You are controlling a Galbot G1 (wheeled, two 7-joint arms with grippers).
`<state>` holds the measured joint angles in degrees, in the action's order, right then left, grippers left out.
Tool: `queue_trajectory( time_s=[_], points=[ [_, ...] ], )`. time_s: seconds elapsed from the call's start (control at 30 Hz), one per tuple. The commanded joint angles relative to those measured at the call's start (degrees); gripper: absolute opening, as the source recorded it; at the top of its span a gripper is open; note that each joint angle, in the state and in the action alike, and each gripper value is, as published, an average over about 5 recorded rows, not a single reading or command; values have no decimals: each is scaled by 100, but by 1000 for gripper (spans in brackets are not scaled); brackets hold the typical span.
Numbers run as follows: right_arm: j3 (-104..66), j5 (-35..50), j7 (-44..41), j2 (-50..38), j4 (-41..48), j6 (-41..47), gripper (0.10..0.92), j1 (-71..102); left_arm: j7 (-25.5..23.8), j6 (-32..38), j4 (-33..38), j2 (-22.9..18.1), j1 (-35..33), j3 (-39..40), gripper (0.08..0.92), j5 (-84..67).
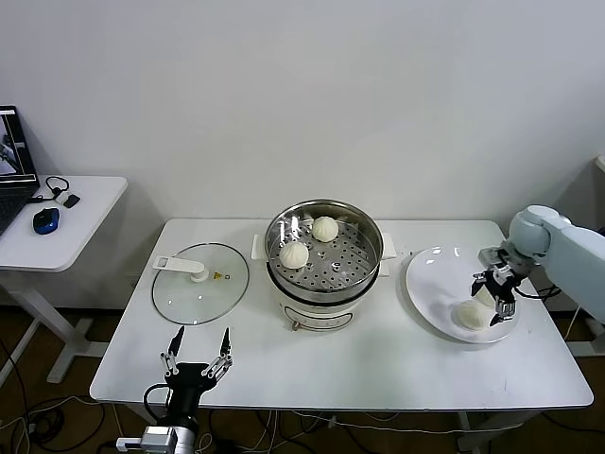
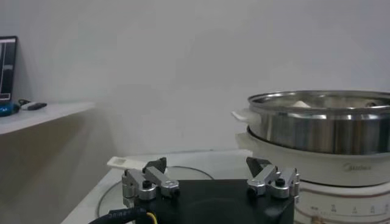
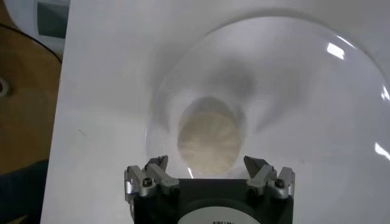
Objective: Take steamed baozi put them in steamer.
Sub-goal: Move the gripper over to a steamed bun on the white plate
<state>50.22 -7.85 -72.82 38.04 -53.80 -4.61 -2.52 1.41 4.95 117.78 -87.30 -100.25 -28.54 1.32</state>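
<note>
Your right end effector (image 1: 495, 292) sits over the round white plate (image 1: 430, 284) on the right side of the worktop (image 1: 378, 364). Its fingers are spread, one on each side of a steamed baozi (image 1: 470, 315) that lies on the plate near the rim closest to you. From the right wrist view the bun (image 3: 209, 140) fills the gap between the two fingers (image 3: 153, 176), but you cannot tell whether the pads touch the dough; the end effector (image 3: 209, 175) reads as released, not clenched on anything.

The steamer (image 1: 324, 248) stands at the middle of the worktop on its white cooker base (image 1: 317, 312). Two baozi already rest on its perforated floor: one (image 1: 325, 228) toward the far side, the other (image 1: 294, 254) nearer the left wall. They lie near each other without touching.

The glass lid (image 1: 200, 282) with its white handle lies flat on the worktop to the left of the steamer, apart from it.

Your left end effector (image 1: 198, 357) hangs at the front edge of the worktop, below the lid, with its fingers apart and holding nothing. From its wrist view (image 2: 210, 176) you see the steamer's steel wall (image 2: 323, 125) off to one side and the lid ahead.

A side table (image 1: 66, 222) at far left carries a blue mouse (image 1: 45, 220).
</note>
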Motion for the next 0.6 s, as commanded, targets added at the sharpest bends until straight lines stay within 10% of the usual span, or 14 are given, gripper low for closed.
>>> queue_trajectory(
  time_s=[0.03,0.6],
  points=[
    [-231,-165,12,199,274,-40,823,212,2,-11,-26,-4,23,4,823,-2],
    [-355,-286,-7,377,380,-48,823,307,12,-32,-71,-8,104,-13,823,-25]
  ],
)
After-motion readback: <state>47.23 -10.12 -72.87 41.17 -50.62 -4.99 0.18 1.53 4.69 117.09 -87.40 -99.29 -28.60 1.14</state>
